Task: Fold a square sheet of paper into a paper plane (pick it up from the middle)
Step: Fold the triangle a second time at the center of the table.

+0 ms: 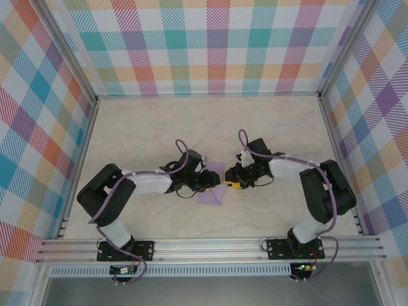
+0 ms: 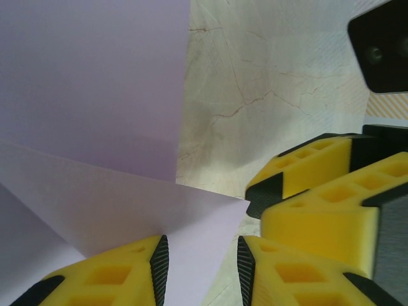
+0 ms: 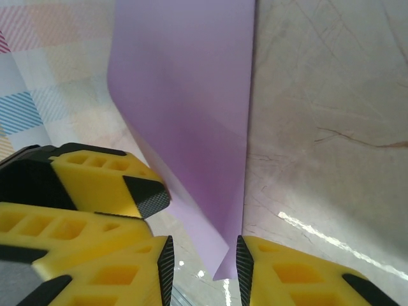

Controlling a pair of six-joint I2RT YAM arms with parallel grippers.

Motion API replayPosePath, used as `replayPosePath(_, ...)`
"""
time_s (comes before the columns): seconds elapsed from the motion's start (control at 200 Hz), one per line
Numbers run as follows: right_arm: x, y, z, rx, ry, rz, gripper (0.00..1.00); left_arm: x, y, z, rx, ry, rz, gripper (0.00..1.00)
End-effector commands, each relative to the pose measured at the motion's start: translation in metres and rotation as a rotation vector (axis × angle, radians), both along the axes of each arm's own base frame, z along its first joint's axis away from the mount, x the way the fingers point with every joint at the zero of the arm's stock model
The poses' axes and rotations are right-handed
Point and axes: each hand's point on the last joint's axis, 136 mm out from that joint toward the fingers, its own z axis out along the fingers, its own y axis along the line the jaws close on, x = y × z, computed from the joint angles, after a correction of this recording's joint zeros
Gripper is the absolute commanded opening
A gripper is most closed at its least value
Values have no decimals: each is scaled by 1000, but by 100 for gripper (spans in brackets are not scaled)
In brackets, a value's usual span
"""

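The square sheet of paper (image 1: 209,194) sits inside both part-open, unclamped jaws — left gripper (image 2: 202,255) at its flap, right gripper (image 3: 204,255) at its corner.

one square sheet of paper (image 1: 211,194), two arms (image 1: 150,183) (image 1: 292,168)

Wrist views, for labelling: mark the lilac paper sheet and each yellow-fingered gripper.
lilac paper sheet (image 3: 185,95): right wrist, broad face.
left gripper (image 2: 201,271): left wrist, between fingertips.
right gripper (image 3: 204,271): right wrist, between fingertips.
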Motion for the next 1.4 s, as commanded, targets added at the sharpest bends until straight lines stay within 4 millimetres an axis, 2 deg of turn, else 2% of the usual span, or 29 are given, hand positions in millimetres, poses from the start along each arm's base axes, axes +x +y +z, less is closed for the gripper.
replayPosePath(0.0,-3,7,0,33,-8,30,33,-1,5,4,12,-21,-1,35)
replayPosePath(0.23,-6,16,-2,69,4,57,31,-1,5,5,9,-20,0,35)
replayPosePath(0.465,0,15,-5,46,-5,41,13,-1,6,9,11,-26,2,34)
replayPosePath(0.595,1,14,-8,33,-11,43,8,-2,10,17,17,-42,8,34)
replayPosePath(0.775,6,19,-10,31,-17,71,7,-3,20,30,31,-79,34,34)
replayPosePath(1.045,6,27,0,42,-47,135,7,-1,34,28,85,-93,77,34)
replayPosePath(1.395,7,37,7,104,-63,199,7,-1,48,36,90,-131,140,31)
